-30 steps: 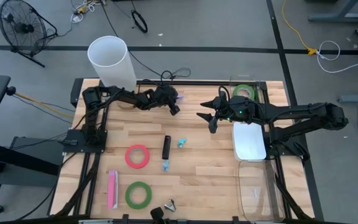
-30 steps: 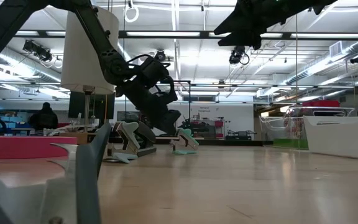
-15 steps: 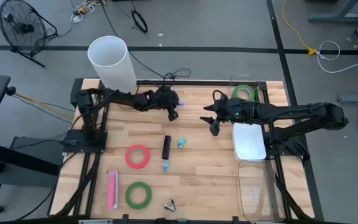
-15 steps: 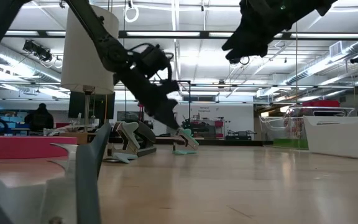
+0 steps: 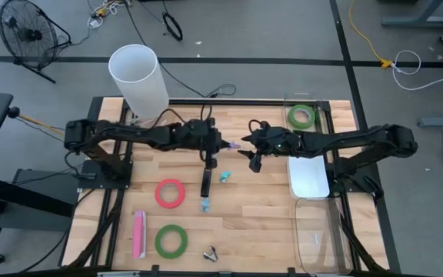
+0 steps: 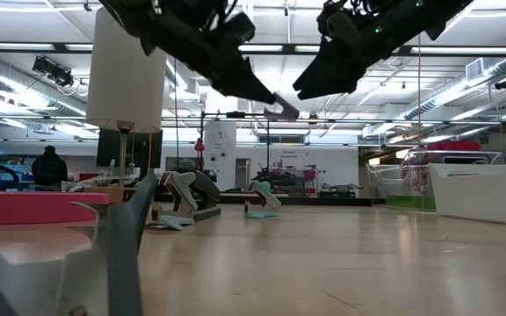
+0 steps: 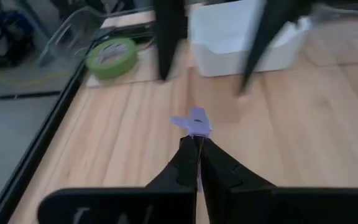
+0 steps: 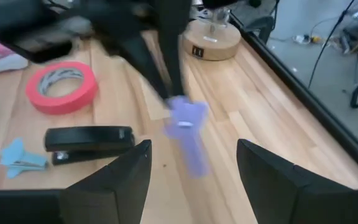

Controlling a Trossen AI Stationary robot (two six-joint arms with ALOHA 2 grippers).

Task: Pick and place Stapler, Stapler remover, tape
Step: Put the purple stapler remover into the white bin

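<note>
Table [image 5: 260,208]: a wooden top on which the loose items are laid out, with a white bin [image 5: 308,175] at its right side.
Tape: a red-pink roll [image 5: 170,193] and a green roll [image 5: 171,240] are seen towards the near left; a second green roll [image 5: 301,116] lies at the far right corner.
Stapler [image 5: 205,182]: left lying black and flat near the middle, untouched.
Left gripper [image 5: 215,148]: clamped shut on a small purple stapler remover [image 7: 194,120], which is held in the air above the table middle (a blue one [image 5: 225,176] is still on the wood).
Right gripper [image 5: 254,159]: jaws held apart and empty, just beside the purple piece, facing it.
Step in hand: judged to be a handover of the remover between arms.
Next move: the open jaws would need to be closed around the remover before it is released.
Change: a second ago the left gripper was farther back and lower; both arms have since been brought together.
</note>
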